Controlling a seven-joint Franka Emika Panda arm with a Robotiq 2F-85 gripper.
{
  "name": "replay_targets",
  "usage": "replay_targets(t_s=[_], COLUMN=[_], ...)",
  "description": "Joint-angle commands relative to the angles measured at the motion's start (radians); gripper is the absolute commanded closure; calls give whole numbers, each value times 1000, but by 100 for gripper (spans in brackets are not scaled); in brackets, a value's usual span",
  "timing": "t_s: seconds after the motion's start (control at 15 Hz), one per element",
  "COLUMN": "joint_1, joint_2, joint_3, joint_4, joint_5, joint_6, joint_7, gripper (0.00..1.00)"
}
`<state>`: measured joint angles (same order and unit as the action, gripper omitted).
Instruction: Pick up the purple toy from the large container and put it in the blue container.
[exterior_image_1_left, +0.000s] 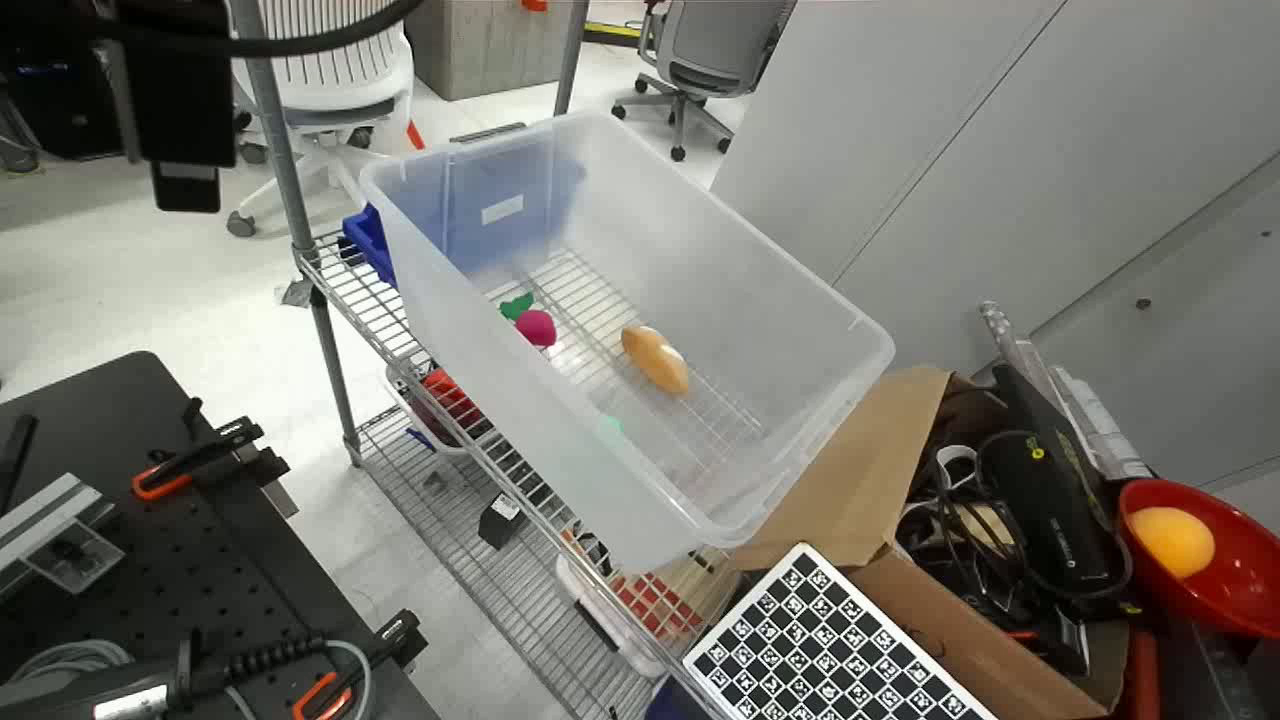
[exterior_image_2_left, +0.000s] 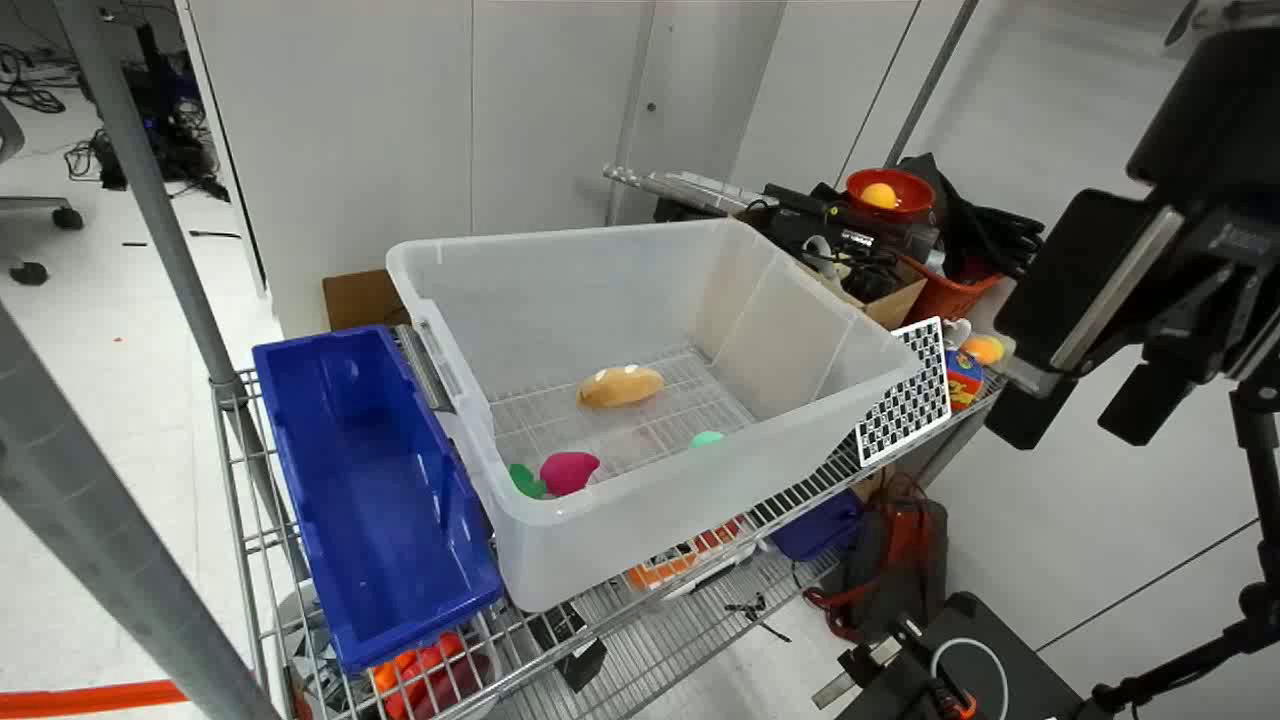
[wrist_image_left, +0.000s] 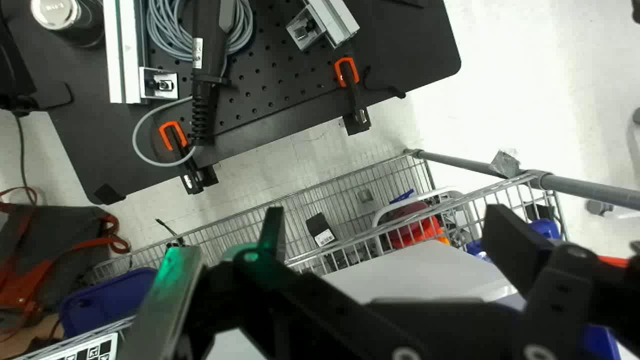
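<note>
Pale panelled wall (exterior_image_1_left: 1080, 190), whitish floor (exterior_image_1_left: 130, 270), wire shelving (exterior_image_2_left: 690, 620), grey chair (exterior_image_1_left: 718, 45)

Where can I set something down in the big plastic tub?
Bare patches in the large container: between the orange toy and the ends nearest the blue container and checkered board. More crowded: the side with the purple toy and mint-green item.

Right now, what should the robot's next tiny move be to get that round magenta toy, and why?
Probably swing the open black gripper high over the large translucent plastic tub: the round magenta toy lies inside its tall walls, yet the wrist view doesn't show it, so the aim seems off.
</note>
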<state>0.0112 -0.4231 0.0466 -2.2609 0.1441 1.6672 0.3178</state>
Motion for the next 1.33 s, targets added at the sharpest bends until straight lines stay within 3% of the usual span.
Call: replay_targets(t_s=[0.0, 0.33, 0.53, 0.67, 1.0, 1.2, 1.27], joint_1=[-11, -11, -4, -4, -8, 6, 19], joint_2=[0, 0, 37, 109, 329, 501, 558], joint_3=[9, 9, 28, 38, 61, 55, 45], joint_4=[3, 4, -3, 40, 164, 279, 314], joint_5=[3, 3, 8, 10, -37, -131, -108], joint_6=[-3, -3, 59, 74, 305, 372, 425], joint_7=[-3, -3, 15, 36, 172, 319, 313], gripper=[0, 0, 0, 0, 0, 0, 0])
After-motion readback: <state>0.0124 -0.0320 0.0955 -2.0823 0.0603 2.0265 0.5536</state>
